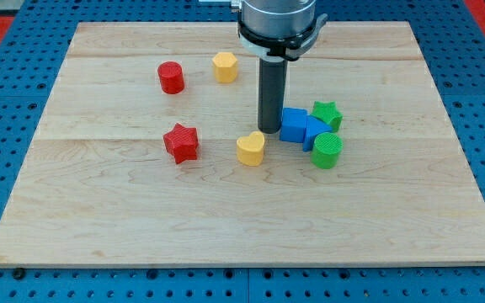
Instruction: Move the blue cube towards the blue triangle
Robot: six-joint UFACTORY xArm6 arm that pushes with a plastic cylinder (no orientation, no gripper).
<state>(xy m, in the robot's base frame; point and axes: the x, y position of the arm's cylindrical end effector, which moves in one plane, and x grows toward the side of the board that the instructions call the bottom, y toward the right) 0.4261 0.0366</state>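
Green star (327,112), green cylinder (327,151) beside blue triangle (317,133)

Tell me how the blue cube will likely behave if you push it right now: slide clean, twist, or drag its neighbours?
The blue cube looks flat-based and squat, so it should slide, not roll or tip. My tip sits at its left edge, slightly off-centre, so it may twist. It seems to touch the blue triangle, so a push probably shoves that into the green star and green cylinder.

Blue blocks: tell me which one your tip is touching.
The blue cube: my tip sits against its left side. The blue triangle lies beyond it to the view's right, wedged between the two green blocks.
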